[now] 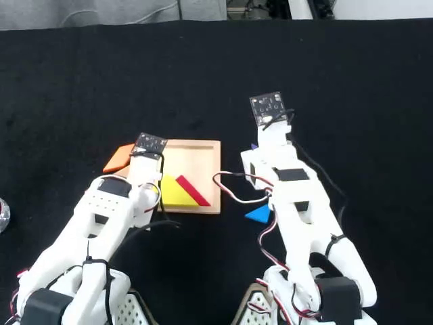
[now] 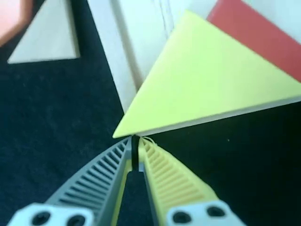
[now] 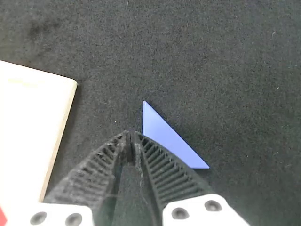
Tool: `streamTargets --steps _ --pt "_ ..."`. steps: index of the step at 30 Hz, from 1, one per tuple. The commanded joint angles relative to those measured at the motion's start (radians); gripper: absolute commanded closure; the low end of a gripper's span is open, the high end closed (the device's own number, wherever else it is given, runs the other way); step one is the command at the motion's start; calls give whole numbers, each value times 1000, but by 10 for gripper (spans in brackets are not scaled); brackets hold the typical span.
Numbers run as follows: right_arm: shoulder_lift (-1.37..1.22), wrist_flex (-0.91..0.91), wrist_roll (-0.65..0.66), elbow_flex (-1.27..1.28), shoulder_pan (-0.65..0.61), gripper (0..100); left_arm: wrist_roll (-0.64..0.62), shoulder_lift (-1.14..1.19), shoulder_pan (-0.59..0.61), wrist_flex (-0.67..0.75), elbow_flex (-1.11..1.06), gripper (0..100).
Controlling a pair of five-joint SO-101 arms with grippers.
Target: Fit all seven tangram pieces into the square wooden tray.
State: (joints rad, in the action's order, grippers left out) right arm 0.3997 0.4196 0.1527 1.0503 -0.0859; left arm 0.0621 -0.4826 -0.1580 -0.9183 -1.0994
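Seemingly nudging yellow triangle into wooden tray, left jaws closed; right jaws, closed too, needing opening for violet-blue triangle.

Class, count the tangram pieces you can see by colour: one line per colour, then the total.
Yellow piece: 1
Red piece: 1
Orange piece: 1
Blue triangles: 2
Pale triangle: 1
Total: 6
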Motion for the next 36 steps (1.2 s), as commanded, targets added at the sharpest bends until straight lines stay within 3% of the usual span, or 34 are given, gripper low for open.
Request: streamTargets --steps 1,6,18,29,36 --pt "31 6 8 -53 -17 987 -12 -38 4 -28 61 971" --pt "31 6 8 -53 -18 987 -12 -152 5 17 16 971" --pt "30 6 8 -42 -48 987 -12 77 -19 49 105 971" --pt "30 6 8 -44 -48 987 9 72 -1 178 127 971" --pt "33 6 8 -42 -48 987 28 58 39 150 125 971"
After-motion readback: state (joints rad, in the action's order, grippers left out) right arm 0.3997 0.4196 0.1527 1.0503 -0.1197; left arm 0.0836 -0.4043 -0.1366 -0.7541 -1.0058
